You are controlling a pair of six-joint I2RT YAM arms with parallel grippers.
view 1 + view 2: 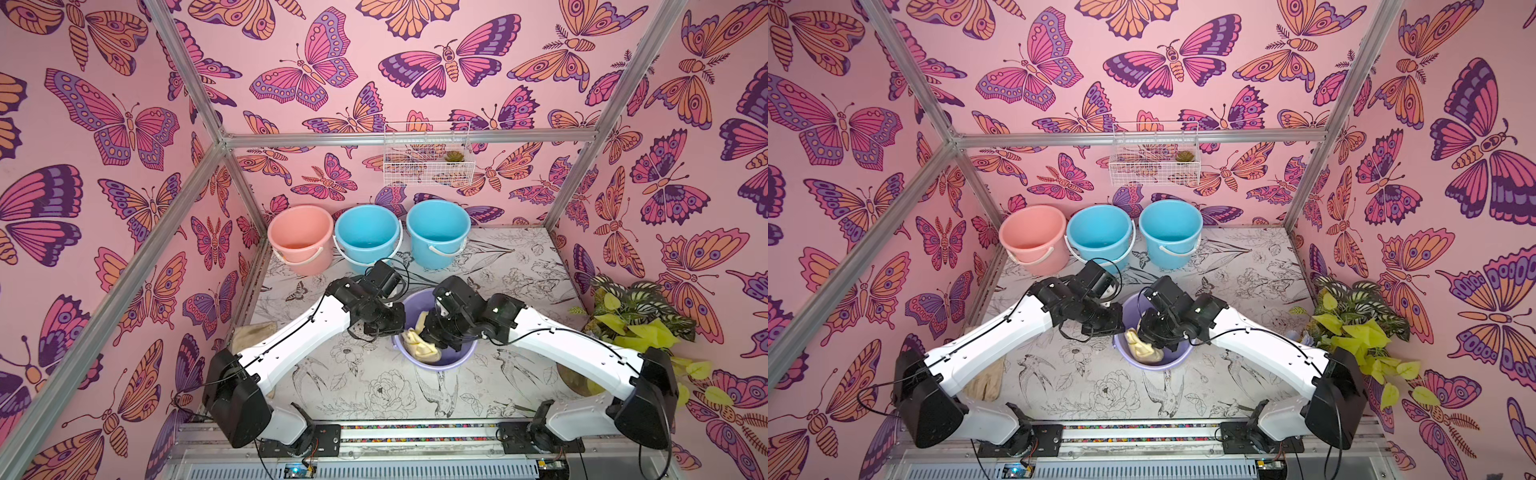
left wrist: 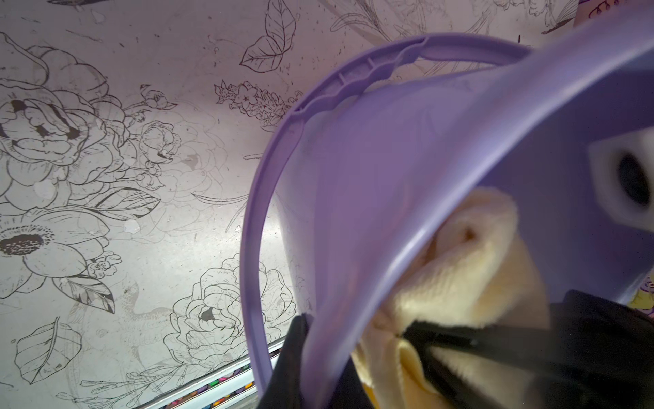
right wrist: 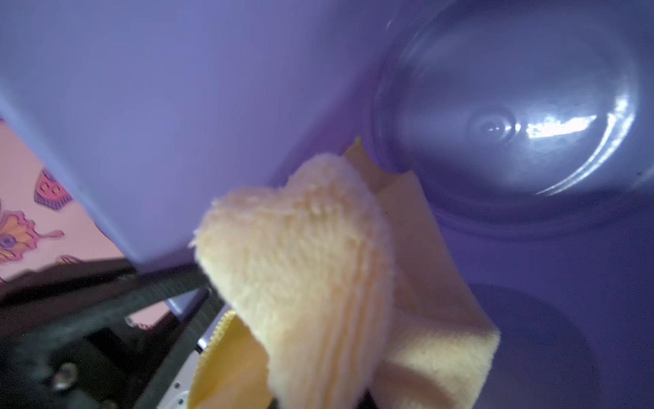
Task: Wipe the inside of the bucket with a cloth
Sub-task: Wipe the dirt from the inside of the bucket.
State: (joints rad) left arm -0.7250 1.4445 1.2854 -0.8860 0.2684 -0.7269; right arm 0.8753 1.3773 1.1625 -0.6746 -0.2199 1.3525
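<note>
A purple bucket (image 1: 441, 365) (image 1: 1160, 365) lies tipped toward the table's front, mid-table. My left gripper (image 1: 397, 331) (image 1: 1119, 331) is shut on its rim; in the left wrist view the gripper (image 2: 322, 368) has one black finger on each side of the bucket wall (image 2: 371, 170). My right gripper (image 1: 432, 340) (image 1: 1152, 338) reaches inside the bucket, shut on the pale yellow cloth (image 1: 420, 347) (image 1: 1143, 348) (image 2: 470, 276). In the right wrist view the bunched cloth (image 3: 304, 269) presses against the inner wall near the bucket's shiny bottom (image 3: 513, 124); the gripper's own jaws are hidden by it.
A pink bucket (image 1: 300, 237) and two blue buckets (image 1: 368, 235) (image 1: 437, 230) stand along the back wall. A tan rag (image 1: 253, 332) lies under my left arm. A leafy plant (image 1: 636, 316) fills the right side. A wire basket (image 1: 426, 153) hangs on the back wall.
</note>
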